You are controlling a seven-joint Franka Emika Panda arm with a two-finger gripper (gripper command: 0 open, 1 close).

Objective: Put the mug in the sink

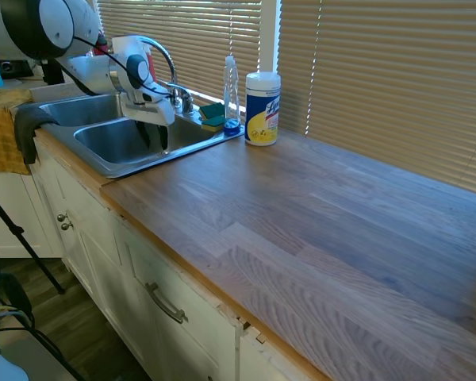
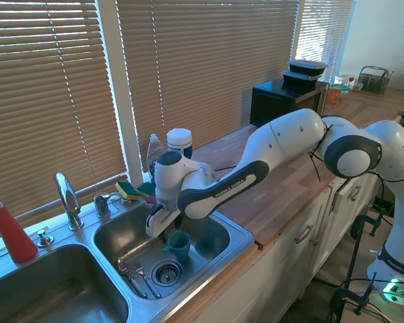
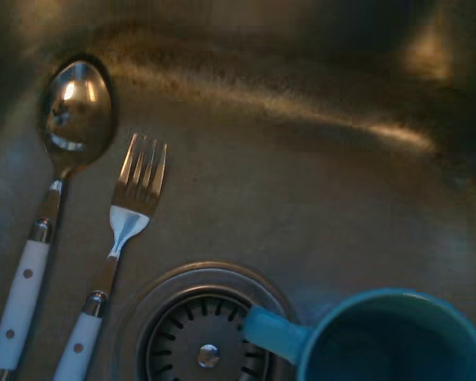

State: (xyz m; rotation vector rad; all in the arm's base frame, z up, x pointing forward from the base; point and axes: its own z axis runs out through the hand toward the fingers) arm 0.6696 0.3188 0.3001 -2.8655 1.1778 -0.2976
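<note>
Mug (image 2: 178,245) in teal-blue is standing upright on the floor of the sink's (image 2: 209,269) basin nearer the wooden bench (image 1: 317,222), just beside the round drain strainer (image 2: 166,272), with its handle reaching over the strainer's rim in the wrist view. The gripper (image 2: 174,229) is hanging directly above the mug's rim inside that basin; its fingers are spread apart, not pinching the rim. A white-handled spoon (image 3: 51,190) and a white-handled fork (image 3: 115,246) are lying side by side on the basin floor on the other side of the strainer. The curved chrome faucet (image 2: 67,198) is rising from the sink's back rim, between the two basins. At the back corner of the bench beside the sink, a white-and-yellow wipes canister (image 1: 262,108), a clear bottle (image 1: 232,91) and a green-and-yellow sponge (image 1: 212,115) are sitting close together. A red spray bottle (image 2: 10,229) is standing by the far basin.
</note>
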